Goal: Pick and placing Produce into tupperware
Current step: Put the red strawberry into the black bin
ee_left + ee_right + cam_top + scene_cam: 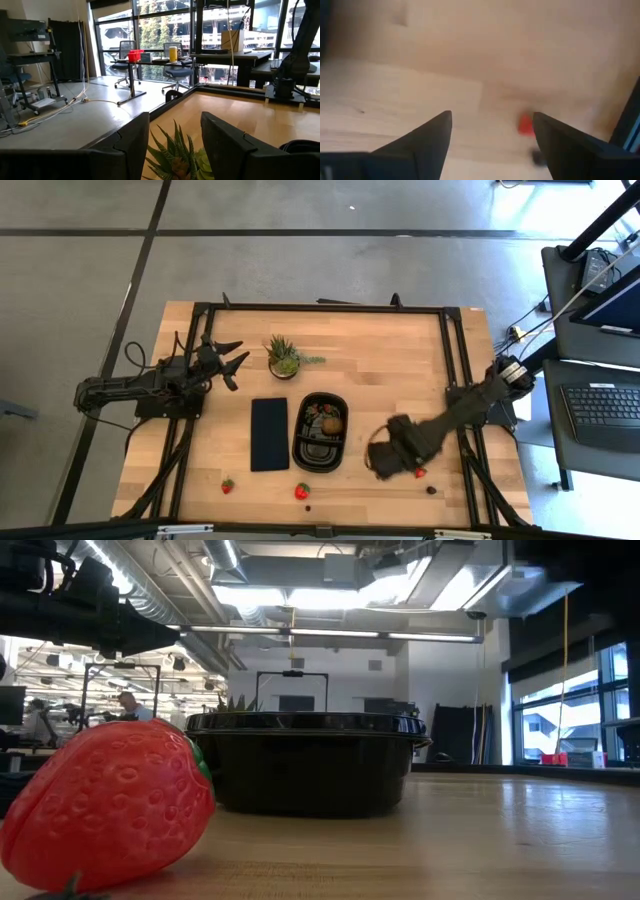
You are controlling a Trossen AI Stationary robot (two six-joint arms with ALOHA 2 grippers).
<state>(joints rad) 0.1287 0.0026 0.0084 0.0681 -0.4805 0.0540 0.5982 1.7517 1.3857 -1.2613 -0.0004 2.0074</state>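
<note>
The black tupperware (320,448) sits mid-table and holds a brown kiwi (331,423) and two strawberries (325,410). On the wood lie other strawberries (228,485) (302,491) (420,472) and two dark berries (431,490) (308,506). My right gripper (380,463) is open just right of the tupperware, above bare wood; its wrist view shows a strawberry (525,125) beyond the open fingers (492,117). My left gripper (238,358) waits open at the table's left, and its fingers (175,117) frame the plant. In the low view a strawberry (110,805) lies before the tupperware (305,765).
A spiky green potted plant (285,358) stands at mid-table toward the far edge, right in front of the left gripper. A flat dark rectangular panel (269,433) lies left of the tupperware. A black frame (320,307) runs round the table's far edge and sides.
</note>
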